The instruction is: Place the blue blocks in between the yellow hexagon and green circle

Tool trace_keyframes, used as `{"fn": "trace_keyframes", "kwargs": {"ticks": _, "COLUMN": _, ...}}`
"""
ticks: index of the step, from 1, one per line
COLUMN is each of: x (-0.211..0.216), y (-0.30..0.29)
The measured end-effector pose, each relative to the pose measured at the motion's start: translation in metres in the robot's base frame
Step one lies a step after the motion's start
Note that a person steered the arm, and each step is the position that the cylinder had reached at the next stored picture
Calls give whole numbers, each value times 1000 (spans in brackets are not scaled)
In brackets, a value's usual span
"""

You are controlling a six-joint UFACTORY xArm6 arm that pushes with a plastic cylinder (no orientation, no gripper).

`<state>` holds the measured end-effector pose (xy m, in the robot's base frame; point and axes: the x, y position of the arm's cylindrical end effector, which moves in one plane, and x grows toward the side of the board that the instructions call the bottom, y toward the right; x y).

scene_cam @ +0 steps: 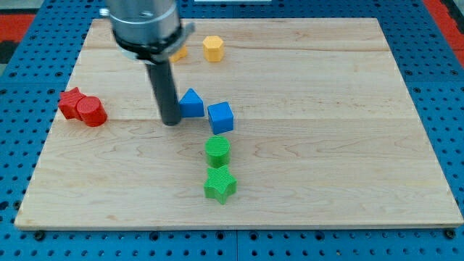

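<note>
From the camera view, the arm comes down from the view's top, its dark rod upright, and my tip [171, 122] rests on the wooden board [326, 109]; a bare rod, it grasps nothing. Just right of my tip sits the blue triangle block [191, 104], with the blue cube [220, 117] beyond it. The green circle [217, 151] lies below-right, the green star [220, 184] lower. The yellow hexagon [213, 48] sits above-right. Two red blocks [82, 107] lie well left

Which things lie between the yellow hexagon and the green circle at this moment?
In the camera view, both blue blocks lie between the yellow hexagon and the green circle: the blue triangle and the blue cube. My tip is beside the triangle's left.
</note>
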<state>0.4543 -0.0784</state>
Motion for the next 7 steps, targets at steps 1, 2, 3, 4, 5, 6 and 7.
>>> {"fn": "trace_keyframes", "kwargs": {"ticks": 1, "x": -35, "y": 12}}
{"fn": "trace_keyframes", "kwargs": {"ticks": 2, "x": -59, "y": 21}}
{"fn": "trace_keyframes", "kwargs": {"ticks": 3, "x": -44, "y": -21}}
{"fn": "trace_keyframes", "kwargs": {"ticks": 4, "x": -55, "y": -65}}
{"fn": "trace_keyframes", "kwargs": {"ticks": 5, "x": -80, "y": -48}}
{"fn": "trace_keyframes", "kwargs": {"ticks": 6, "x": -81, "y": -23}}
{"fn": "trace_keyframes", "kwargs": {"ticks": 7, "x": -81, "y": 6}}
